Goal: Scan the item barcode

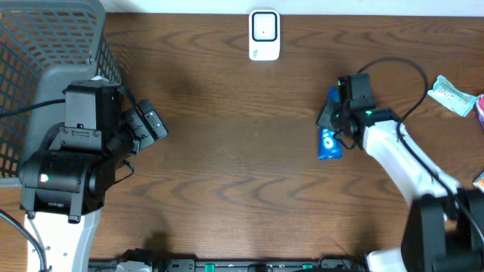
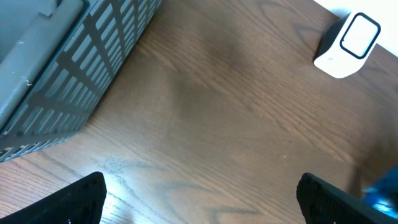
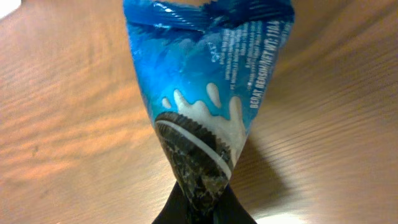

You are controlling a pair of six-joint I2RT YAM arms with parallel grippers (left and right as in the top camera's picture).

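The right gripper [image 1: 335,121] is clenched on the middle of a blue cookie packet [image 1: 330,143] over the right side of the wooden table [image 1: 227,174]. The white scanner [image 1: 264,35] stands well apart from it at the table's edge. The left gripper [image 1: 151,125] hangs wide open and empty beside the grey mesh basket [image 1: 45,45].

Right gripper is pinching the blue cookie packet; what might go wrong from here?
1. The right gripper pinches only the crumpled middle of the cookie packet. The glossy film may slip out when it is lifted.
2. No barcode shows in any view, so it might end up facing away from the scanner and need reorienting.
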